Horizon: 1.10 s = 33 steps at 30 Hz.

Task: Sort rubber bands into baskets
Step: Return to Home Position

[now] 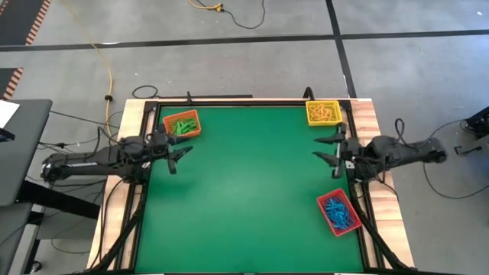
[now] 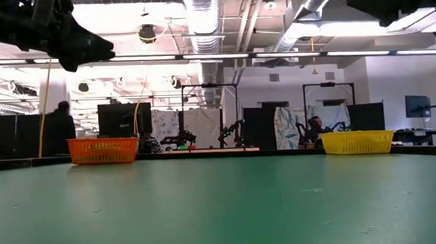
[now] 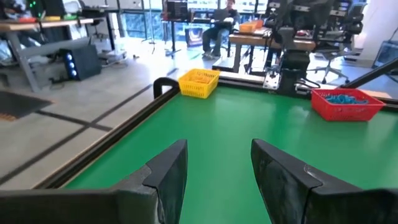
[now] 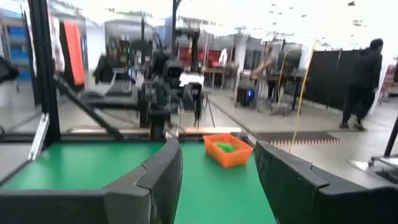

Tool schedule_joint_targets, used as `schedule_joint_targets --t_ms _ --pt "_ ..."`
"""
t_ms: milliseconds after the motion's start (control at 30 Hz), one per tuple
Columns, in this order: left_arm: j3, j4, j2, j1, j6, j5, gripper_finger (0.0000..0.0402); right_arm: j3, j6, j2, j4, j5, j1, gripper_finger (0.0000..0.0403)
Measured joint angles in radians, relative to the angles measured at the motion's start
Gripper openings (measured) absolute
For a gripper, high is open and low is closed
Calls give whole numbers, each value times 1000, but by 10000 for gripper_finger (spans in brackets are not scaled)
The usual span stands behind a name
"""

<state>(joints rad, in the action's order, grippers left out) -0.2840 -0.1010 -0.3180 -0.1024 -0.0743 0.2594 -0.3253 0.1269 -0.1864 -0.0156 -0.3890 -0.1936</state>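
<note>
High view: the left gripper (image 1: 179, 156) hovers beside the orange basket (image 1: 199, 127) of green rubber bands (image 1: 182, 126). The right gripper (image 1: 327, 149) hovers between the yellow basket (image 1: 309, 112) of yellow rubber bands (image 1: 324, 113) and the red basket (image 1: 324, 201) of blue rubber bands (image 1: 341, 216). Both have fingers spread wide, holding nothing, over the green surface (image 1: 244, 183).

L arm (image 1: 92, 160) & R arm (image 1: 397, 149): matte black w/ black cables (image 1: 122, 221); fingers (image 3: 168, 171) dark, wedge-shaped.

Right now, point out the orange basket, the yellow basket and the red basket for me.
orange basket (image 2: 104, 151): low view, on its front wall.
yellow basket (image 2: 357, 143): low view, on its front wall.
red basket (image 3: 343, 111): left wrist view, on the side wall facing the camera.
</note>
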Motion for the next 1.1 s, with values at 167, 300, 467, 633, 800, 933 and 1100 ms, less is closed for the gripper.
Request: schedule_joint_targets --t_ms 167,300,467,633,800,933,1100 --pt "1 11 0 55 27 56 167 76 -3 145 12 -3 0 228" --pt "63 106 3 86 42 77 167 123 -11 184 55 -24 1 228" --pt "175 284 11 104 45 88 167 188 -8 185 125 -28 10 228" --pt "218 321 13 106 36 89 167 206 -15 185 124 -29 34 228" --pt "220 310 14 112 39 89 167 232 -25 185 132 -28 64 228" --pt "220 309 14 129 67 89 167 252 -35 185 129 -21 88 224" --pt "220 301 14 146 82 89 167 288 -49 185 153 -3 115 212"
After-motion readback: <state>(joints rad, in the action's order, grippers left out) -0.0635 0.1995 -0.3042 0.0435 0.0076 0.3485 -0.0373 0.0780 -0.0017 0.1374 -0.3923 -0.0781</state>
